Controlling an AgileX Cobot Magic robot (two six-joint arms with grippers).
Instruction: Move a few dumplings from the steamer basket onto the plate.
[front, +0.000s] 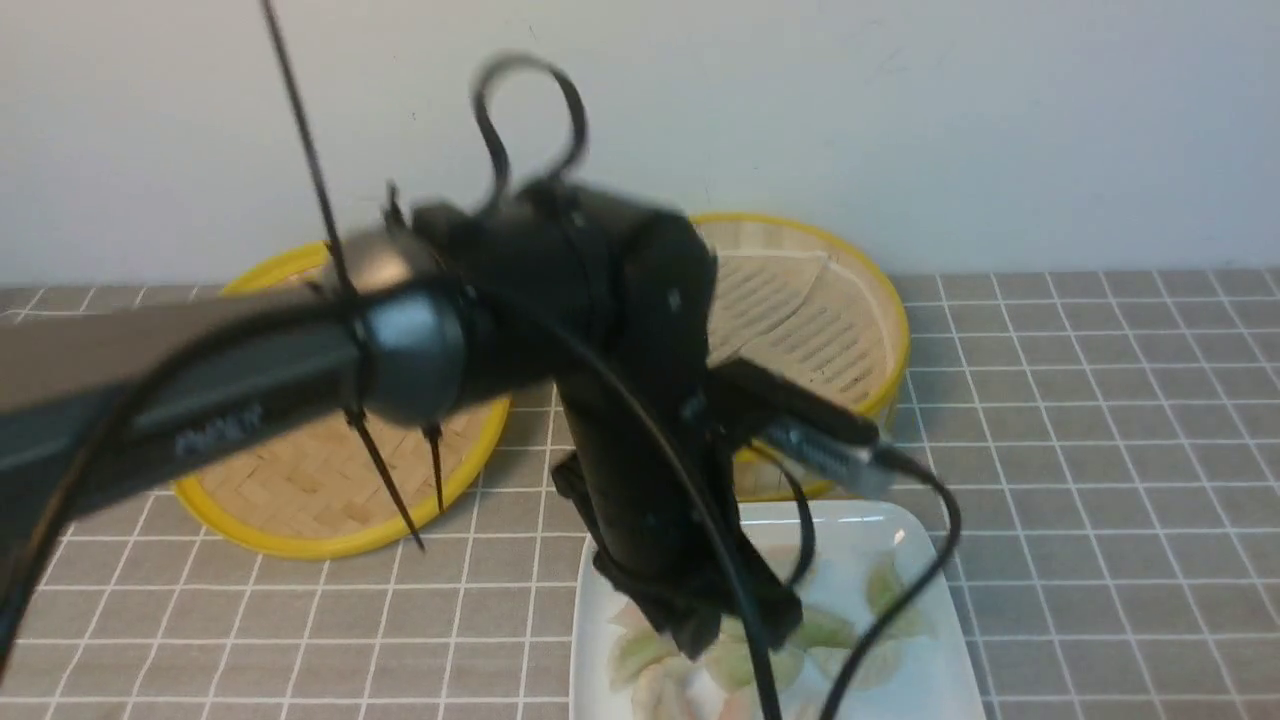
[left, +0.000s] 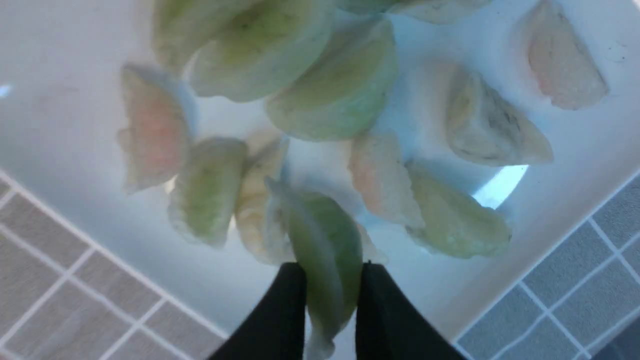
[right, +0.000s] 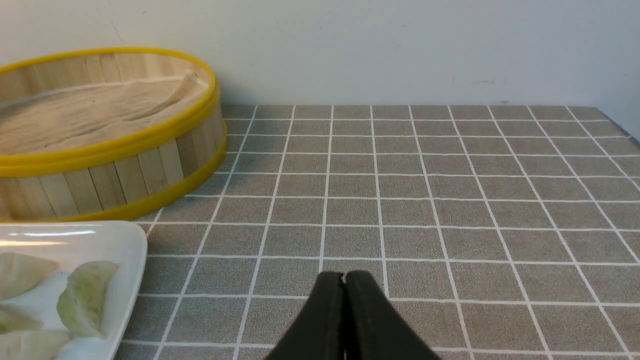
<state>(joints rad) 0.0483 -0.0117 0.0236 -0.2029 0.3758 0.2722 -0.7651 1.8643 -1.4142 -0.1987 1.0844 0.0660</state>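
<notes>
Left gripper (left: 327, 272), with its black fingers only narrowly apart, is pinching one pale green, translucent crescent dumpling (left: 322, 230) by its end, the soft body squeezed between the pads. It hangs low over the glossy white square plate (left: 60, 100), close to the plate's edge; whether it already touches the plate cannot be told. Several green dumplings (left: 340, 90) already lie there, crowded together with pinkish dumplings (left: 155, 130) and whitish dumplings (left: 485, 125). The step in hand looks like the release. It would go best over a bare white patch rather than on top of a neighbour, with the load brought down until it rests, and with a slow opening, since the damp skin may cling to one finger. A straight lift afterwards should avoid dragging the pile. Right gripper (right: 344, 280) has its fingers pressed together on nothing and hovers over bare table to the right of the plate, well clear of the work. The round bamboo steamer basket with yellow rim bands (right: 125, 175) stands just behind the plate, and what shows of its slatted floor looks bare, so little may be left to fetch. A flat woven yellow-rimmed lid (front: 300, 500) lies beside it to the left. The table (right: 450, 200) is level, matte grey with a white grid, and a plain pale wall (right: 400, 50) closes the back.
</notes>
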